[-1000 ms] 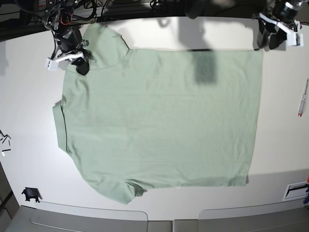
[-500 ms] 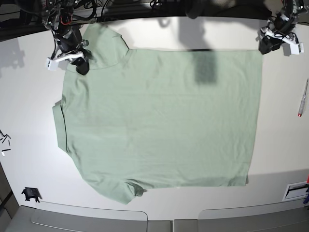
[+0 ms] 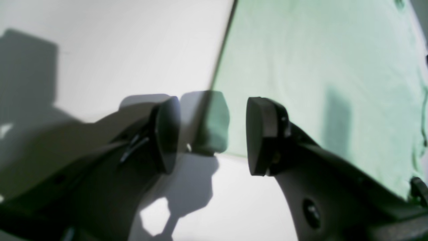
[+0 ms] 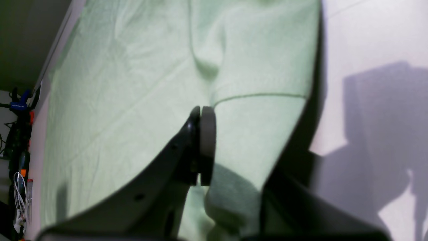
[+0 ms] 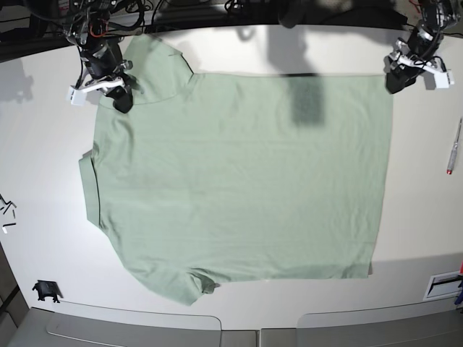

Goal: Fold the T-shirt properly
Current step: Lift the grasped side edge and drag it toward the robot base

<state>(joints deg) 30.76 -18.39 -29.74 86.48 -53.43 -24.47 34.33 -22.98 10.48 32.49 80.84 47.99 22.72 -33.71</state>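
T-shirt (image 5: 239,181) lies flat on the surface (image 5: 43,159), right jaws (image 4: 204,144) pinched shut on a shoulder fold, left jaws (image 3: 212,134) wide and empty astride the hem corner, which may slip out if they close too high.

no text, label or number here can be read.

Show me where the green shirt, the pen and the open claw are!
T-shirt (image 5: 239,188), base view, middle of the shirt's body.
Pen (image 5: 454,147), base view, middle of its shaft.
Left gripper (image 3: 213,134), left wrist view, gap midway between its fingertips.
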